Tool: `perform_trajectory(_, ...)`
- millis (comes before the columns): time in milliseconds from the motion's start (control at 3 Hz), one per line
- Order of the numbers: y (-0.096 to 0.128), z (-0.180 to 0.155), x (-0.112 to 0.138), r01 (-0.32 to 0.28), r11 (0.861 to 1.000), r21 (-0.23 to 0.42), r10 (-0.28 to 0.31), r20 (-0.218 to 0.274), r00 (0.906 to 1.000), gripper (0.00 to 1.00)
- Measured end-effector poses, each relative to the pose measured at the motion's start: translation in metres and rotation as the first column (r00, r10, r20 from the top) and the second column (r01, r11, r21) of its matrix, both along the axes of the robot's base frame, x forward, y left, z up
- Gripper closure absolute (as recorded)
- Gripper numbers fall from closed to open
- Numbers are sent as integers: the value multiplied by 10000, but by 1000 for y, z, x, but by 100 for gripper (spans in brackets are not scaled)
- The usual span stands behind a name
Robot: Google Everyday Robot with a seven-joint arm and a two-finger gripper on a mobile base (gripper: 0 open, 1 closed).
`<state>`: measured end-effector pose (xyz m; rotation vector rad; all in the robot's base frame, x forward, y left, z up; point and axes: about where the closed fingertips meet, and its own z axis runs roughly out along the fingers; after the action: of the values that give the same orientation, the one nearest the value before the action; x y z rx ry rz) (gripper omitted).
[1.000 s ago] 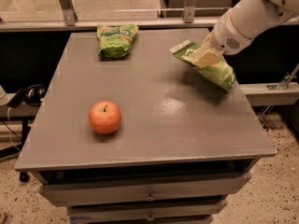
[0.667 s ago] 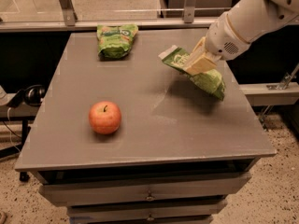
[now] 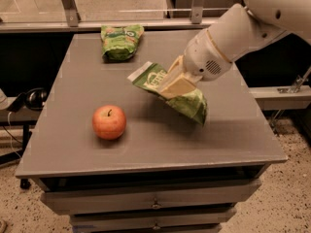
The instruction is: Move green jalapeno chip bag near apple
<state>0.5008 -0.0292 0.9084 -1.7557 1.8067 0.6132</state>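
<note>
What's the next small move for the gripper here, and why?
Probably carry the green jalapeno chip bag across toward the apple: the gripper, over mid-table, is shut on the bag, which hangs tilted and well apart from the apple.

The tool (image 3: 173,84) clamps the green jalapeno chip bag (image 3: 191,106) over the table (image 3: 160,144), apart from the apple (image 3: 109,122).

lab: speckled floor (image 3: 289,204), drawer cabinet (image 3: 146,201) under hand (image 3: 171,85)
</note>
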Motion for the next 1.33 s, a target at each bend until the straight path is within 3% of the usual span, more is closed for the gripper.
perform_trajectory(667, 83, -6, -25, -995, 9917, 816, 1035, -466, 9935, 100)
perform_trajectory(1333, 127, -19, -5, -1206, 9881, 951, 1222, -115, 9924, 100)
